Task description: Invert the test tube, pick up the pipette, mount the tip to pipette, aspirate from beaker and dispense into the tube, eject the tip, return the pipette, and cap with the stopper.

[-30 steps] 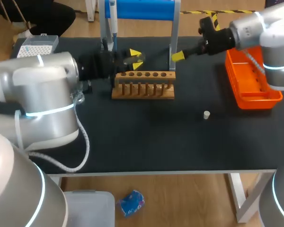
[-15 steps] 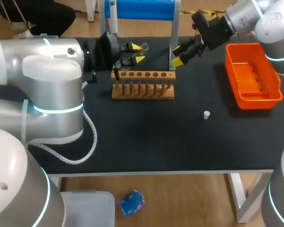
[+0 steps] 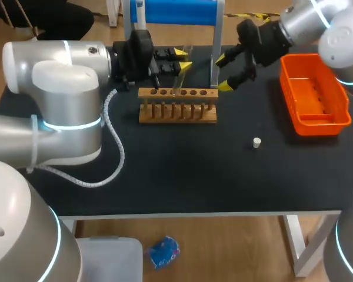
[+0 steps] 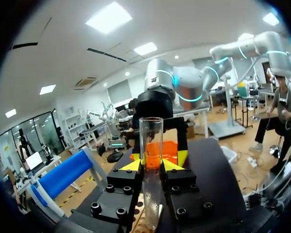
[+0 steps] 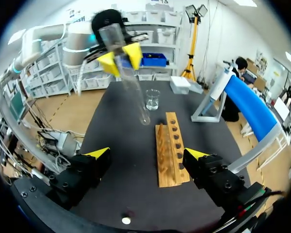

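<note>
A clear test tube hangs tilted over the wooden rack, its rounded end down near the rack's holes. My left gripper is shut on it. In the left wrist view the tube stands between the yellow tips, open end away from the gripper. My right gripper is open and holds nothing, just off the rack's right end. From its wrist view the tube and left gripper hang ahead of my right gripper. The white stopper lies alone on the mat. The pipette hangs on the blue stand.
An orange bin sits at the table's right side. A glass beaker and a tip box stand beyond the rack in the right wrist view. The stand's post rises behind the rack's right end.
My left wrist has turned and carried the tube rightward, bringing it more upright over the rack. My right gripper has turned in place near the rack's right end.
</note>
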### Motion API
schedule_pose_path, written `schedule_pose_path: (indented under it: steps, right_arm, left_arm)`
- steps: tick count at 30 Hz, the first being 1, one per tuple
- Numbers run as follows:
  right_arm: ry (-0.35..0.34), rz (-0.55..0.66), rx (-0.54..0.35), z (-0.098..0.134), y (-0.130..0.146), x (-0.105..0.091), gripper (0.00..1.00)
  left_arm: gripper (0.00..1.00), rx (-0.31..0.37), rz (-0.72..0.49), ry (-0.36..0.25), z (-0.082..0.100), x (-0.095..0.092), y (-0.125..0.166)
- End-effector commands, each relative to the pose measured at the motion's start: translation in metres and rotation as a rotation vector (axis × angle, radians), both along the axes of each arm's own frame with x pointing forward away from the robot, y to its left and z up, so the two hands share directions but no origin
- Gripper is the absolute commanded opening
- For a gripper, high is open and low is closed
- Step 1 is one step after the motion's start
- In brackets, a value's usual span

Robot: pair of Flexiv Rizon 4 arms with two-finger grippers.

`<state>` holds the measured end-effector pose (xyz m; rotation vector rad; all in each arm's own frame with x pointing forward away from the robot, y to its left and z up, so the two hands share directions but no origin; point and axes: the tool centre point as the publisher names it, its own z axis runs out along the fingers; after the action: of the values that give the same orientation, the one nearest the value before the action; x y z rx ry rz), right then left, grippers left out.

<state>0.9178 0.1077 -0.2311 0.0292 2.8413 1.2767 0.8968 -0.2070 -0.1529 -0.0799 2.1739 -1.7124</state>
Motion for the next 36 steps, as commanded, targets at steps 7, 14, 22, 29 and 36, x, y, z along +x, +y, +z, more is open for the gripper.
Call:
schedule_pose_path:
  steps: [7,14,22,29,36]
  right_arm:
    - [-0.065,0.036,0.066,-0.005,-0.024,-0.011,1.0]
    - [-0.065,0.036,0.066,-0.005,-0.024,-0.011,1.0]
    - [-0.081,0.053,0.076,-0.013,-0.024,-0.006,1.0]
    - [-0.126,0.121,0.054,-0.038,-0.025,0.01,1.0]
    - [-0.137,0.144,0.041,-0.062,-0.017,0.029,1.0]
  left_arm:
    - [0.0,-0.138,-0.054,0.049,-0.001,0.017,-0.007]
    - [0.0,-0.138,-0.054,0.049,-0.001,0.017,-0.007]
    - [0.0,-0.148,-0.059,0.057,-0.003,0.026,-0.006]
    - [0.0,-0.148,-0.083,0.079,-0.007,0.053,-0.01]
    - [0.0,-0.123,-0.1,0.104,-0.015,0.067,-0.011]
